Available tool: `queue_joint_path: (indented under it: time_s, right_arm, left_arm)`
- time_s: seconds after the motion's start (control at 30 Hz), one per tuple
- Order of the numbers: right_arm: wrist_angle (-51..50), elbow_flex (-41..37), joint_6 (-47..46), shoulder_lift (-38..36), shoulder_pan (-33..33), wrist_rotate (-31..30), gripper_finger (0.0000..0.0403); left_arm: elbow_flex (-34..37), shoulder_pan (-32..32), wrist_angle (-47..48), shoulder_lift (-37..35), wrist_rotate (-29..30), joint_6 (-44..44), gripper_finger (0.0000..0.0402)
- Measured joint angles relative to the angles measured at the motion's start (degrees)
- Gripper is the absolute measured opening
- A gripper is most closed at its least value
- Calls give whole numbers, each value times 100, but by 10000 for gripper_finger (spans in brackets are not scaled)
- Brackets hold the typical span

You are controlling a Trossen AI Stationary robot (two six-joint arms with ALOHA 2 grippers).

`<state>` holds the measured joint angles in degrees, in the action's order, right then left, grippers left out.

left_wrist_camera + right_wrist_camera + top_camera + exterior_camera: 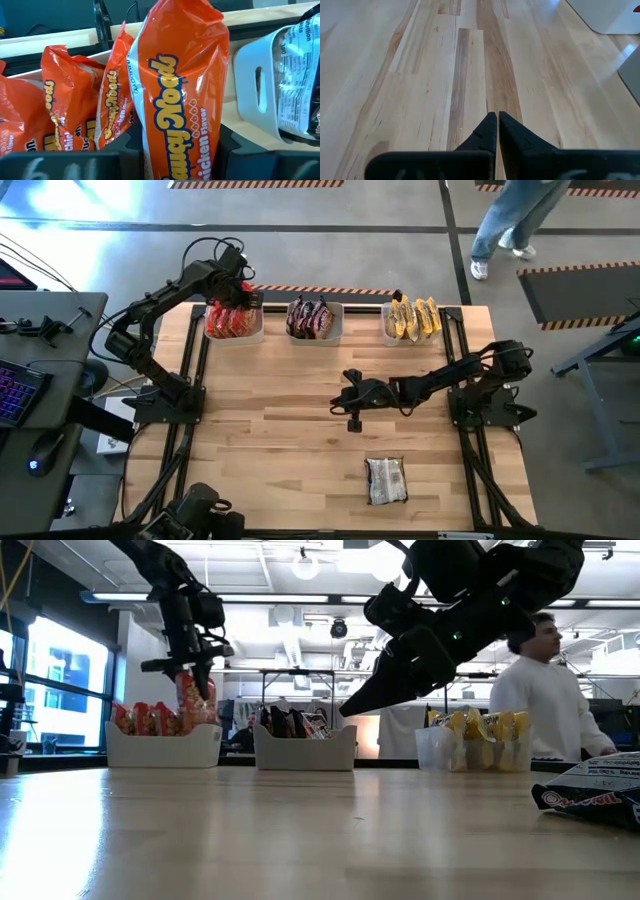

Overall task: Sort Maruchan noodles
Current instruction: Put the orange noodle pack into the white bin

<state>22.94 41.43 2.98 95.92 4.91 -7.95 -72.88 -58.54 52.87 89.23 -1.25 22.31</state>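
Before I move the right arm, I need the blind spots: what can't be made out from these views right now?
- Left gripper fingertips: high view, hidden by the arm; left wrist view, hidden behind the held red-orange packet.
- Silver packet: low view cuts it at the right edge; high view too small to read.
- Left bin floor: hidden by packets, all views.

Low view: my two grippers above the pale wooden table (300, 840).
My left gripper (196, 665) holds an upright red-orange plastic noodle packet (193, 695) over the leftmost white plastic bin (163, 745); my right gripper (350, 708), fingers together, hangs mid-table.
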Motion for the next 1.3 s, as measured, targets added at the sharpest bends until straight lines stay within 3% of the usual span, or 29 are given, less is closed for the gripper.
queue_joint_path:
  time_s: [0.8,1.3]
  right_arm:
    - [0,0,0,2,0,-2,0]
    - [1,0,0,2,0,-2,0]
  left_arm:
    - [8,2,290,28,-65,272,103]
    - [564,-126,-434,26,-248,179,103]
